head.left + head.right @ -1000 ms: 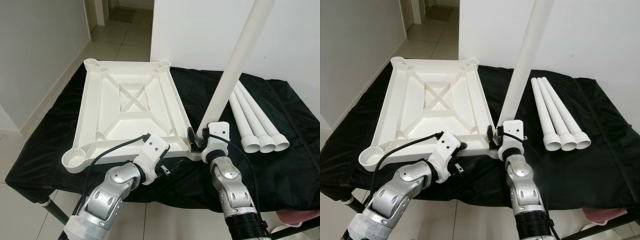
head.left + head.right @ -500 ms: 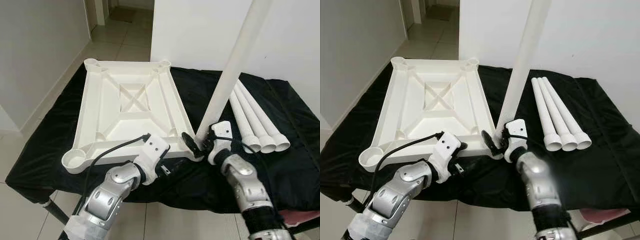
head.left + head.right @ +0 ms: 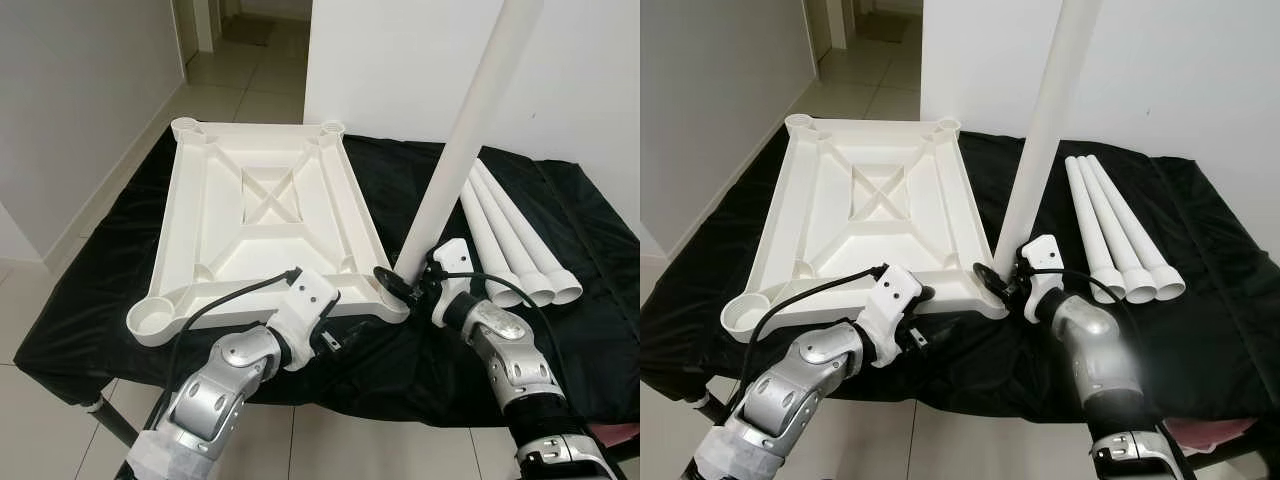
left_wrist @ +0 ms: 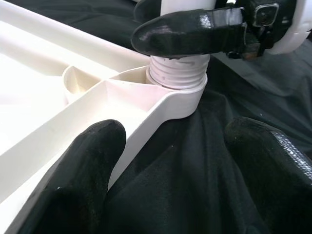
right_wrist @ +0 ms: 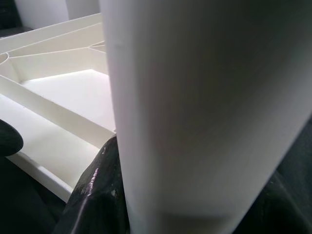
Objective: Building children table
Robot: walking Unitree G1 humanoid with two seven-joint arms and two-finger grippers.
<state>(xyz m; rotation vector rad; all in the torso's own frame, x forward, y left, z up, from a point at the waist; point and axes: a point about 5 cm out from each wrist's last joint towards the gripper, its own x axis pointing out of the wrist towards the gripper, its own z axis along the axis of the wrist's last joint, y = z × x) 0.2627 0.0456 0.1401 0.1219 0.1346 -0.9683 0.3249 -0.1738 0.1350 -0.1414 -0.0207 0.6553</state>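
Right gripper (image 3: 405,288) pinching first leg (image 3: 468,150) upright in tabletop's (image 3: 262,222) near right corner socket, thread not fully in; left gripper (image 3: 325,330) spread beside that edge; three legs (image 3: 510,245) lying on cloth (image 3: 400,180), unfitted.

White leg (image 3: 470,150) stands upright in upturned tabletop's (image 3: 262,215) corner socket (image 4: 178,80).

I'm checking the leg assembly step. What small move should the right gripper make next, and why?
Probably keep turning the upright leg in the tabletop's corner socket. The right gripper clasps its base, and threads still show above the socket, so it looks not fully seated.
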